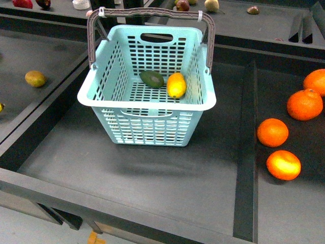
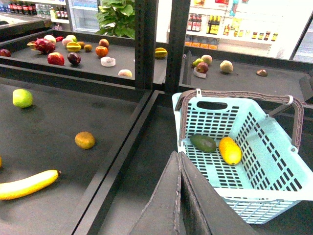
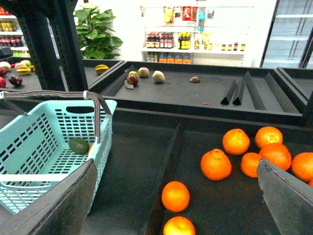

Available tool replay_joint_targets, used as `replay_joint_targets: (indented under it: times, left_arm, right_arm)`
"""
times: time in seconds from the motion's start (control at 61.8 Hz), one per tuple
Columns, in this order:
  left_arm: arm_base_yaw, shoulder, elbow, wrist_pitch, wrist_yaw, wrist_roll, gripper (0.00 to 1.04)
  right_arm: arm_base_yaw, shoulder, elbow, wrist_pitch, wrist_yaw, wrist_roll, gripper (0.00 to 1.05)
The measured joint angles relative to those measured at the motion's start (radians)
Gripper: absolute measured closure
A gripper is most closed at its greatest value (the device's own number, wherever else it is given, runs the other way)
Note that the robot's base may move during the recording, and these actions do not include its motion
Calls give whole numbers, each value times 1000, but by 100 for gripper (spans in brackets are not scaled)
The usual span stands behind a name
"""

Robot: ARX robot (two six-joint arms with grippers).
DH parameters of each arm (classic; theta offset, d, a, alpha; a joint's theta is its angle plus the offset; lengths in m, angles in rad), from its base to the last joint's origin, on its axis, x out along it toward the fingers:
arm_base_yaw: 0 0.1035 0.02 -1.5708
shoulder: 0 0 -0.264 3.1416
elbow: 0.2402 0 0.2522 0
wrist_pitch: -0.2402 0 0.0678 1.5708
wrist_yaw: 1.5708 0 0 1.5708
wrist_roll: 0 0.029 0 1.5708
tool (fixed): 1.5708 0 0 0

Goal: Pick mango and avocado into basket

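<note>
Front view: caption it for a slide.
Avocado and yellow mango lie side by side in the teal basket; four oranges sit right.

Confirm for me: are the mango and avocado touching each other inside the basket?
No. In the front view the avocado and mango sit side by side in the basket, a narrow gap between their edges; the left wrist view hints at a sliver between them.

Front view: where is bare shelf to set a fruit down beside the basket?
Bare shelf lies in front of the basket and between it and the divider strip. Right of the strip, oranges crowd the bay. Inside the basket, avocado and mango do not touch.
</note>
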Motion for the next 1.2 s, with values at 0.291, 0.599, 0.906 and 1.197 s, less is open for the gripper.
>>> replay_joint_targets:
  times: [0.291, 0.599, 0.906, 1.197]
  left_arm:
    - [0, -212, -87, -125, 0, 3, 102]
    - [0, -391, -129, -238, 0, 8, 102]
    - [0, -567, -129, -410, 0, 10, 102]
    - [0, -665, -129, -507, 0, 10, 102]
  right_arm:
    - [0, 0, 0, 0, 0, 0, 8]
    - [0, 0, 0, 0, 0, 0, 8]
    - [0, 0, 0, 0, 0, 0, 8]
    - [0, 0, 0, 0, 0, 0, 8]
